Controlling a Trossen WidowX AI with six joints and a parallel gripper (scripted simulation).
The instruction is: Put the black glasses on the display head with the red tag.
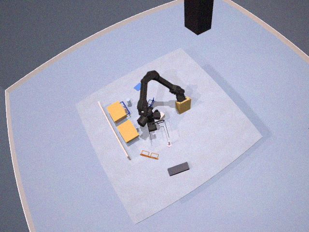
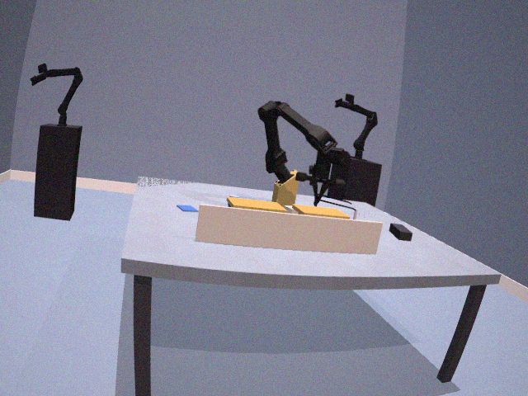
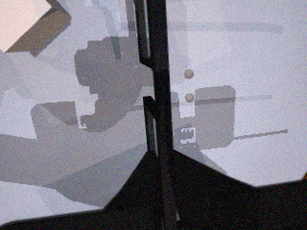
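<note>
My gripper (image 2: 317, 203) (image 3: 159, 157) is shut on the front frame of the black glasses (image 1: 163, 121) (image 2: 341, 200) (image 3: 163, 86), held above the table. In the top view both long temples extend toward the lower side; in the wrist view the frame is seen edge-on, with two small beige pads beside it. Two orange-topped blocks, apparently the display heads, stand side by side: one (image 1: 116, 111) (image 2: 256, 205) has a dark blue frame at its front, the other (image 1: 128, 131) (image 2: 320, 211) shows no glasses. The red tag is not visible, so I cannot tell which head bears it.
A cream wall (image 1: 113, 129) (image 2: 287, 230) runs behind the heads. Around are orange glasses (image 1: 149, 155), blue glasses (image 1: 152, 100), a small pink stand (image 1: 169, 144), a pale cylinder (image 1: 128, 102), a white block (image 1: 162, 115) (image 3: 21, 21), a dark block (image 1: 178, 168) (image 2: 399, 231) and a blue card (image 1: 137, 86) (image 2: 186, 208).
</note>
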